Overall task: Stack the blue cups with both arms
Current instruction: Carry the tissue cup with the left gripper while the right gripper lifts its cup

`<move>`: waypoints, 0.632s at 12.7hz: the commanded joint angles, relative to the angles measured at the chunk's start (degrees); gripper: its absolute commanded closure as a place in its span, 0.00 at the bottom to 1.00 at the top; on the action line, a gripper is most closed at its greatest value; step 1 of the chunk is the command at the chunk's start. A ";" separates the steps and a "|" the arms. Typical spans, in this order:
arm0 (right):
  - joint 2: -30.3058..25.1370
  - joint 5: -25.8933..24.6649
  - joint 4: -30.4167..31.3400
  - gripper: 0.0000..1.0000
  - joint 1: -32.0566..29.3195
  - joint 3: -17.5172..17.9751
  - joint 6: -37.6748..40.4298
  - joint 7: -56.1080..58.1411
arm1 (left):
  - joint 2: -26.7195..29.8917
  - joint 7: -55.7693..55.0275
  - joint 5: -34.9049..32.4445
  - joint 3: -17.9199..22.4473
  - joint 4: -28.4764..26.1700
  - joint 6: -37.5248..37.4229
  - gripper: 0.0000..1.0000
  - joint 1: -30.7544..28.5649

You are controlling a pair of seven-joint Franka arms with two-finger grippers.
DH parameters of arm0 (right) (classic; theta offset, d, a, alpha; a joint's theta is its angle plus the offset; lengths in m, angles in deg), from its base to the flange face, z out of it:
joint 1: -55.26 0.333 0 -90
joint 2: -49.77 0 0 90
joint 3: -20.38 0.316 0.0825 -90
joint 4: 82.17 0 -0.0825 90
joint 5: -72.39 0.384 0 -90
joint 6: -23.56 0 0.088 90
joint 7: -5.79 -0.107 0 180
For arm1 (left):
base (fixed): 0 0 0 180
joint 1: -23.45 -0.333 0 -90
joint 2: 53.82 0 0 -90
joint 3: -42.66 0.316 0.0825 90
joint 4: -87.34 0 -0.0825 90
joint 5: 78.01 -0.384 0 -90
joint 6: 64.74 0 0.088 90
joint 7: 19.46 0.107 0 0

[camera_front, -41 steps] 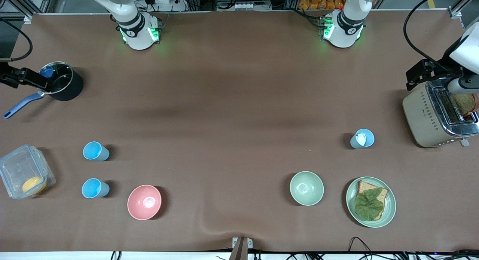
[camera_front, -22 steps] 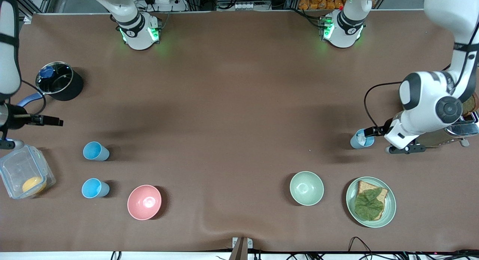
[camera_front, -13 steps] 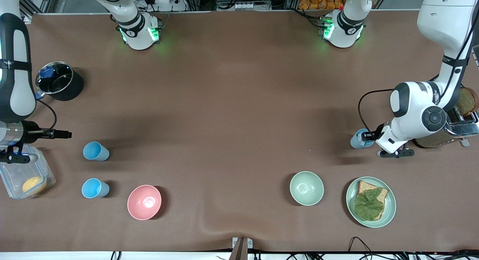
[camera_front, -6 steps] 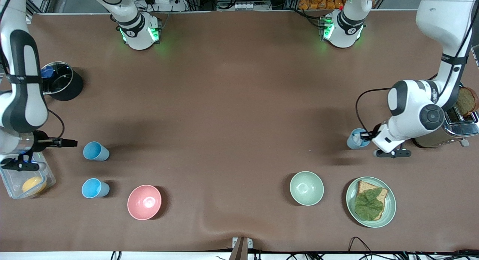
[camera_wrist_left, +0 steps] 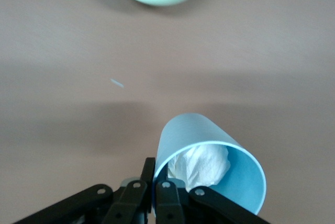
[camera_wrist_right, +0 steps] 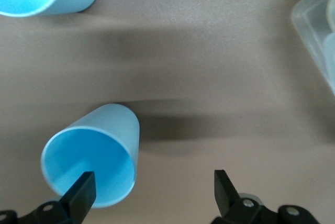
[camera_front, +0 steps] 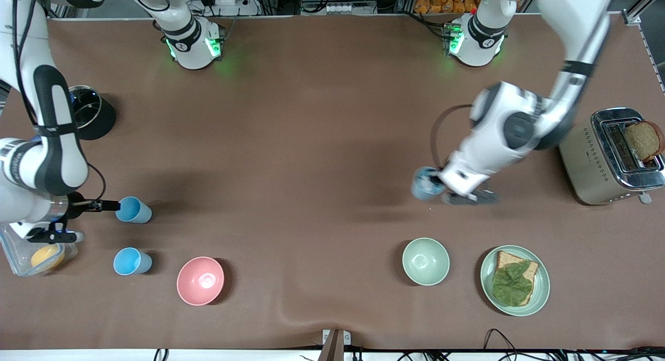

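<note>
Jaws of right gripper (camera_wrist_right: 152, 190) spread wide, one finger still above rim of upright cup (camera_wrist_right: 93, 156), sibling cup (camera_front: 132, 261) nearer camera; left gripper (camera_wrist_left: 152, 192) pinched on rim of tissue-stuffed cup (camera_wrist_left: 209, 169), tilted, aloft over mid-tabletop (camera_front: 311, 143)

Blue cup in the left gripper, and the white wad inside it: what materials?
Blue cup held in the left gripper: probably plastic, with a thin, even wall, uniform light-blue colour and matte look. The white wad inside: looks like crumpled tissue or paper, going by its soft creases and folds.
</note>
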 commanded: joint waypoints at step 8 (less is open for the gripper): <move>1.79 2.93 5.22 1.00 0.15 0.73 -4.74 0.44 | -14.91 -36.51 -5.12 1.29 8.29 5.14 1.00 27.54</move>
